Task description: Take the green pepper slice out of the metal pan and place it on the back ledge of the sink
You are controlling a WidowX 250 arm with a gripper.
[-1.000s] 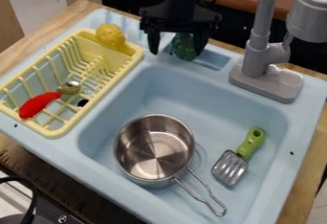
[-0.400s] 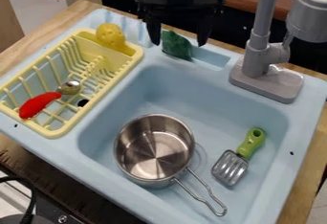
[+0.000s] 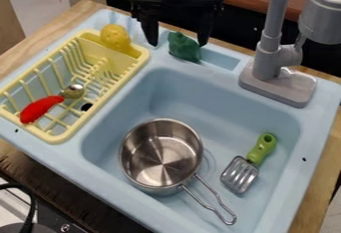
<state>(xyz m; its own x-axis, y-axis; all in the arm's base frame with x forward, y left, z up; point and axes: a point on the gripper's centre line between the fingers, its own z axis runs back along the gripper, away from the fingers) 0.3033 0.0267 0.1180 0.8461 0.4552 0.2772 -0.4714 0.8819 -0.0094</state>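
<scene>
The black gripper [image 3: 178, 43] hangs over the back rim of the light blue sink, its two fingers spread wide apart. Between and slightly behind the fingertips, a dark green toy [image 3: 184, 47] rests in the narrow recess at the sink's back edge; whether a finger touches it, I cannot tell. In the basin stand a steel pot [image 3: 162, 152], with its handle toward the lower right, and a slotted spatula [image 3: 240, 173] with a green handle.
A yellow dish rack [image 3: 67, 136] at the left holds a yellow toy [image 3: 115, 36] at its back corner and a spoon [image 3: 73, 91] beside a red object [image 3: 41, 109]. The tall grey faucet [image 3: 267, 58] stands right of the gripper.
The gripper has shifted a little left and its fingers have spread from around the green toy. The toy's orientation looks slightly different; the pot, spatula and rack contents are unmoved.
</scene>
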